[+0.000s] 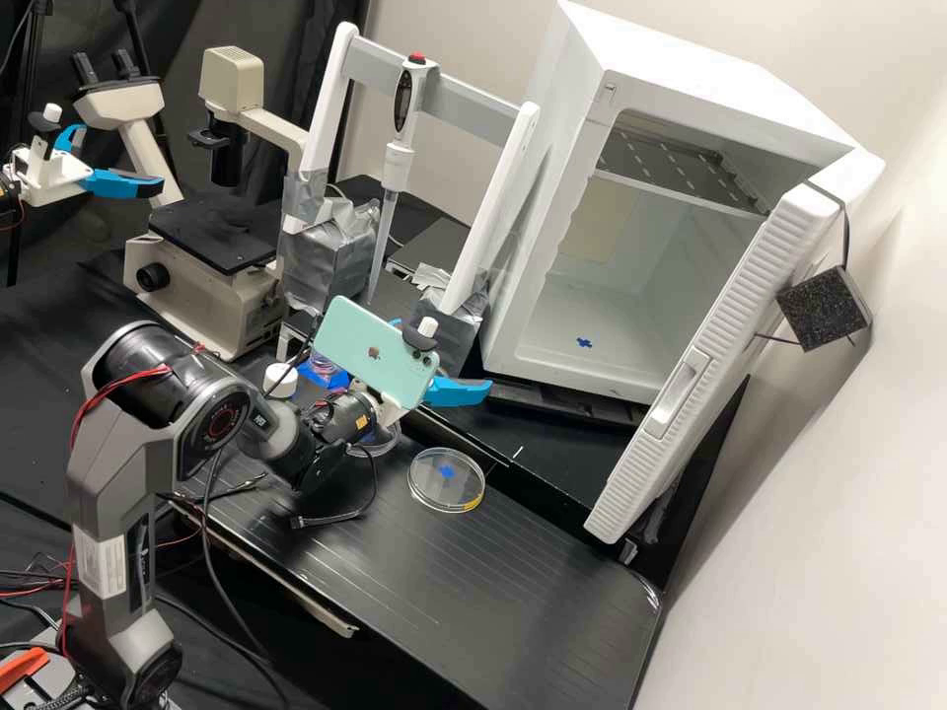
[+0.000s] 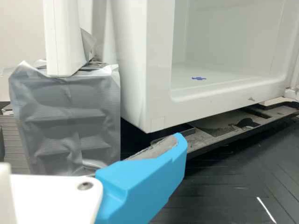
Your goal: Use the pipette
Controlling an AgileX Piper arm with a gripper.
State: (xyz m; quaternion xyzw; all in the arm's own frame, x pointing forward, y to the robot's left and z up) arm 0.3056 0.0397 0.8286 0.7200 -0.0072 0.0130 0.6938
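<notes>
Zero steps looked done: your white, blue-fingered tool [image 1: 444, 356] stood wide, the slender white, red-topped pipette [image 1: 398, 164] hung ungripped, all pipetting remaining.

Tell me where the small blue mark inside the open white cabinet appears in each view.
High view: right of centre, the small blue mark inside the open white cabinet.
Wrist view: the small blue mark inside the cabinet, behind its lower front edge.
Shared landmark: silver-grey taped block at a white post's foot.
</notes>
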